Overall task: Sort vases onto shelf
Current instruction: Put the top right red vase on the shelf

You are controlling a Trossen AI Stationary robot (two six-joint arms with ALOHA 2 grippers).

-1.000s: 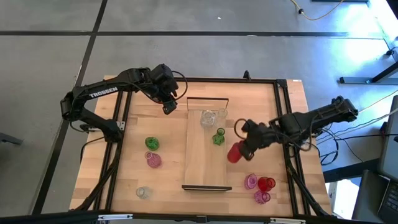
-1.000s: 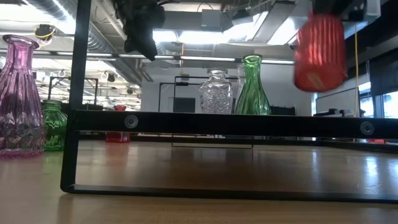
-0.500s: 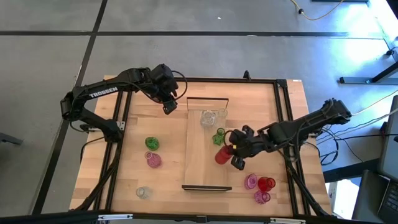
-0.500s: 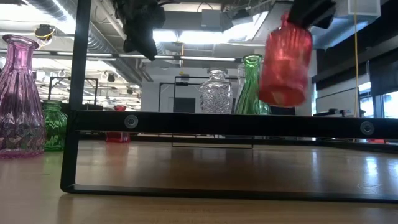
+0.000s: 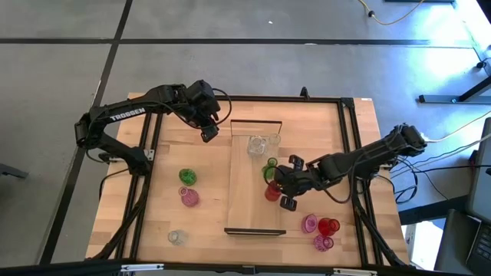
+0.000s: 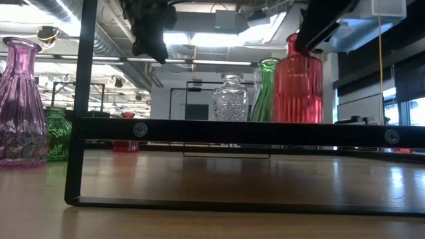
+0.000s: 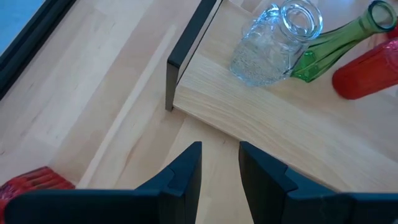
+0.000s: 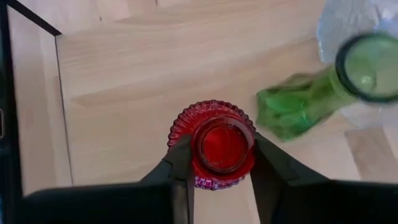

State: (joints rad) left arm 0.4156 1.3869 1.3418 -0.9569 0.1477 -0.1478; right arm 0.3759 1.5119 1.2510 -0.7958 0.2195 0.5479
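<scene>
Now your wooden surface (image 5: 207, 222) carries the long shelf (image 5: 249, 207) down its middle, and the change is on that shelf. Your right arm has swung in from the right side, and the red vase (image 5: 272, 191) it carried tilted through the air a second ago now stands upright at the shelf's right edge, just beside the green vase (image 5: 270, 169), with the clear vase (image 5: 257, 144) behind it. From table height its base looks level with the others, so I judge it set down or very nearly. The right gripper (image 8: 217, 163) has its jaws clasped on either side of the red vase's neck; letting go is the step left. Your left gripper (image 7: 219, 163) waits above the shelf's far left corner, jaws slightly apart and grasping nothing. Other vases await sorting: green (image 5: 187, 176) and pink (image 5: 189, 198) on the left, a small cluster near the right front (image 5: 322, 228).
</scene>
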